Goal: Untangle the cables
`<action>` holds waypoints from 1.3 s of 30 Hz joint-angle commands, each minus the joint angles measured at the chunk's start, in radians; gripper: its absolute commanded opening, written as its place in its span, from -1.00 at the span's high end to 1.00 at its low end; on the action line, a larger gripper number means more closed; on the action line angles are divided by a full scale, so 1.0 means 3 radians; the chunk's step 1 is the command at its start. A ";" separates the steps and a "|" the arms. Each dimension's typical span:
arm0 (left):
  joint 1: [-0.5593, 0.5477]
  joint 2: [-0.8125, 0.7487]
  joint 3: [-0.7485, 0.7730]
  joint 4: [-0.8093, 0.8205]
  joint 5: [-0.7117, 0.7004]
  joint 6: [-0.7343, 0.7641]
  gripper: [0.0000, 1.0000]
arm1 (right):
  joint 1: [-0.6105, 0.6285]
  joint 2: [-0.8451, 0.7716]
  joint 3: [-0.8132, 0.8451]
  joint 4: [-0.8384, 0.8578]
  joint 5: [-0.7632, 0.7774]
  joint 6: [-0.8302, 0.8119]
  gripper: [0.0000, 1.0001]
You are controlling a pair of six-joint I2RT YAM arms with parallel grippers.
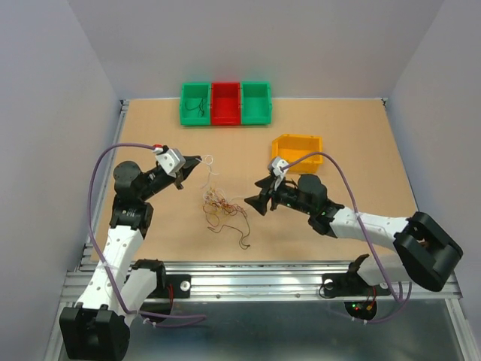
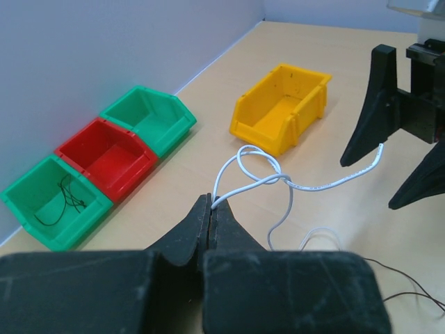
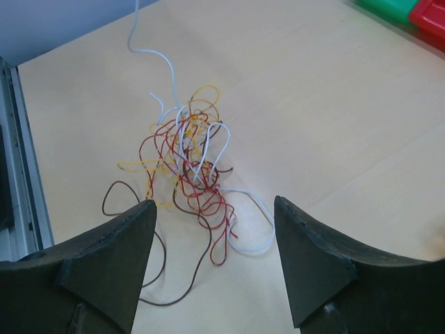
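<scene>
The cables [image 1: 220, 206] lie as a small tangle of red, yellow, dark brown and white wires [image 3: 184, 156] in the middle of the table. My left gripper [image 2: 211, 202] is shut on a white wire [image 2: 261, 177], which loops away from its tips toward the tangle; in the top view this gripper [image 1: 200, 162] is up and to the left of the bundle. My right gripper [image 3: 215, 209] stands open just right of the tangle [image 1: 255, 201], with nothing gripped. Red and white loops lie on the table between its fingers [image 3: 122, 240].
Green, red and green bins [image 1: 225, 103] stand in a row at the back. The left green bin [image 2: 59, 202] holds a dark wire. A yellow bin [image 1: 297, 153] sits behind the right arm. Metal rails run along the near table edge [image 1: 248, 282].
</scene>
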 commanded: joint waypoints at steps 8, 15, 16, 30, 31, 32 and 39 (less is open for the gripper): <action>-0.0048 -0.0091 0.0225 -0.0119 0.0136 0.0060 1.00 | 0.0004 0.0839 0.0800 0.0782 -0.0338 0.0100 -0.51; -0.0053 -0.0132 0.0281 -0.0180 0.0157 0.0050 1.00 | 0.0040 0.1249 0.1174 0.0977 -0.0604 0.0110 -0.50; -0.0053 -0.0132 0.0321 -0.0185 0.0157 0.0025 1.00 | 0.0055 0.1330 0.1220 0.1002 -0.0655 0.0115 -0.50; -0.0089 0.0164 0.1578 -0.0272 0.0116 -0.0349 1.00 | 0.0326 0.2195 0.1803 0.1089 -0.0753 0.0126 -0.14; -0.0089 0.0215 0.1737 -0.0282 0.0065 -0.0359 1.00 | 0.0336 0.2226 0.1803 0.1089 -0.0737 0.0131 -0.09; -0.0089 0.0271 0.2072 -0.0293 0.0004 -0.0359 1.00 | 0.0347 0.2271 0.1788 0.1089 -0.0727 0.0131 -0.04; -0.0089 0.1103 0.3986 -0.0808 -0.0804 -0.0262 1.00 | 0.0352 0.2206 0.1589 0.1120 -0.0594 0.0095 0.22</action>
